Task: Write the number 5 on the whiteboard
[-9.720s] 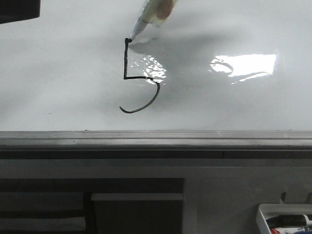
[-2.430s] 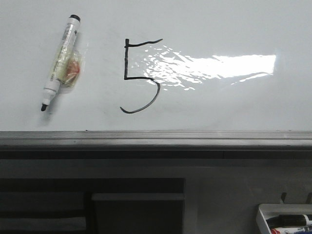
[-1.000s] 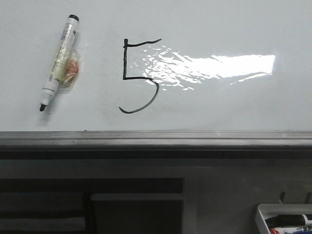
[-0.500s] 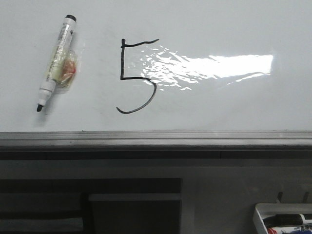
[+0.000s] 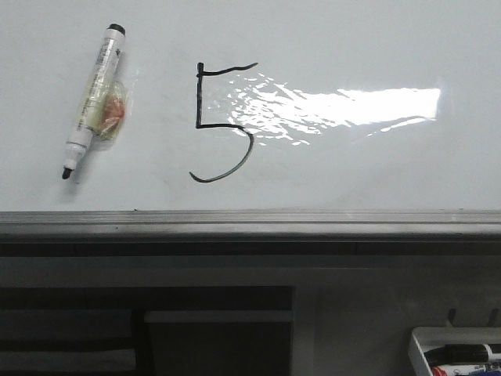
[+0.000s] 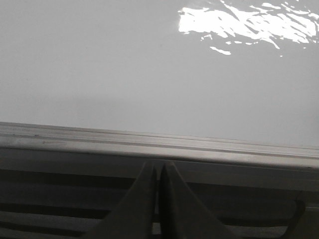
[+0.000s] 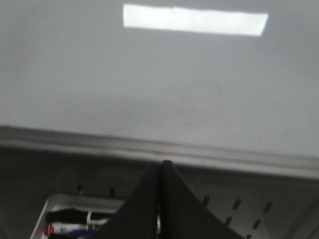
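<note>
Black number 5 finished since earlier, marker now lying on whiteboard, both hands closed, empty

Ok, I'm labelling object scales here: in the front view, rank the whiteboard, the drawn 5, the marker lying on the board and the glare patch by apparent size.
1. the whiteboard, by far the largest.
2. the glare patch, wide and bright.
3. the marker, clearly longer than the 5 is tall.
4. the number 5.

Uncapped marker lying tilted, tip down-left; white tray with markers bottom right.
</note>
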Motion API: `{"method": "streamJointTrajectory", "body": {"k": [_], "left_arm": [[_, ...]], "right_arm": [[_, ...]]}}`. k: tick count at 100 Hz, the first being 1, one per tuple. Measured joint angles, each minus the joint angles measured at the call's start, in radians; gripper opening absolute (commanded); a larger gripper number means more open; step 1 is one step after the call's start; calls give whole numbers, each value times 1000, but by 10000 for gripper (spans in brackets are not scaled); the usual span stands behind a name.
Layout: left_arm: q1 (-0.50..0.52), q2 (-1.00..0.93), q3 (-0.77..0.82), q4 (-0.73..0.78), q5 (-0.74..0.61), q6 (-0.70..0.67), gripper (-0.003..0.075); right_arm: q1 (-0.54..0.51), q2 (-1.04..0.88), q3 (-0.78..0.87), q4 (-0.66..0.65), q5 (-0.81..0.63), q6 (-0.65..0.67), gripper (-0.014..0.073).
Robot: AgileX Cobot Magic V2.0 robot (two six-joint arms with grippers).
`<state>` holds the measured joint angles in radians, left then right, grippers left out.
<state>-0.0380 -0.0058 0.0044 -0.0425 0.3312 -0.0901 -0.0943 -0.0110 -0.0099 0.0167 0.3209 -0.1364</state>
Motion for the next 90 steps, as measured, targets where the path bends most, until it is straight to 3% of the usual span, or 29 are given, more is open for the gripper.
{"method": "streamJointTrajectory", "body": {"k": [90], "left_arm": [[1,0,0,0,0,0,-20]], "right_arm": [[-12,0,21,0,24,-2,-61]]}}
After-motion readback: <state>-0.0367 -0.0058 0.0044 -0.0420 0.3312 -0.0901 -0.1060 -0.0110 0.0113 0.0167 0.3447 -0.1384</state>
